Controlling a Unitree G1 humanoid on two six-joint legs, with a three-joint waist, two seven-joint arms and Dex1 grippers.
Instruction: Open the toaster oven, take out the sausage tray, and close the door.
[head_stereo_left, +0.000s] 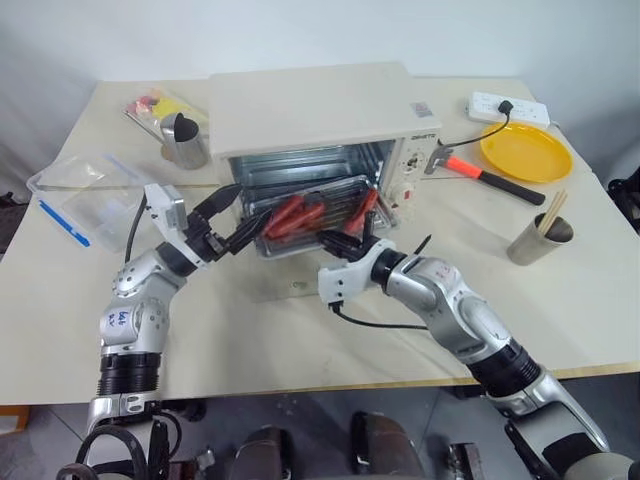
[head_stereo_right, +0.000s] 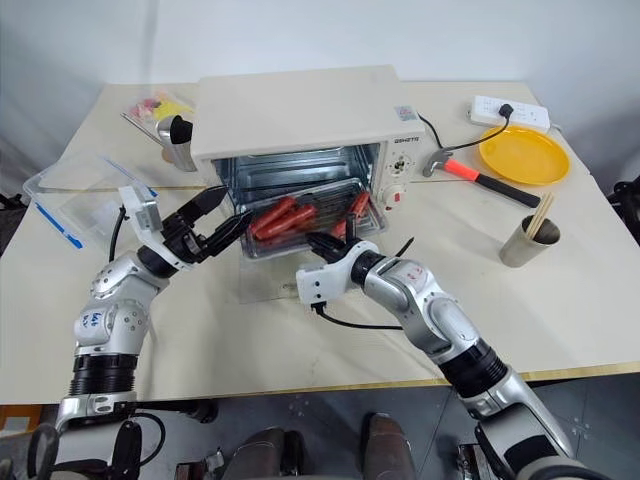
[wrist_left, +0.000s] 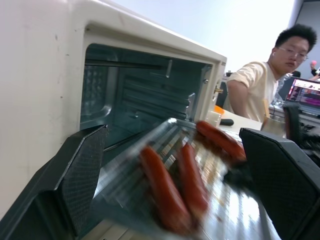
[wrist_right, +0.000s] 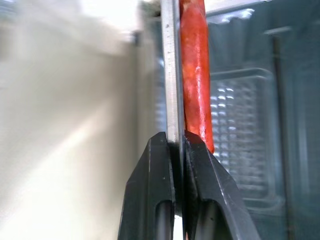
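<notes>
Right end effector (wrist_right: 178, 145) clamped on thin shiny sausage tray (head_stereo_left: 300, 240) rim, 3 sausages (head_stereo_left: 295, 213) beyond, left end effector (head_stereo_left: 228, 222) released beside tray's edge.

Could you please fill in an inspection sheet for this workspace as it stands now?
Surface: cream table.
Job's things: toaster oven, door folded down; sausage tray partly out, tilted.
Clutter: yellow plate, hammer, cup of chopsticks, metal cup, plastic bag.
Grippers: right gripper shut on the tray's front edge; left gripper open at its left end.
Cables: power strip, cord to oven.
Surroundings: seated person.
</notes>
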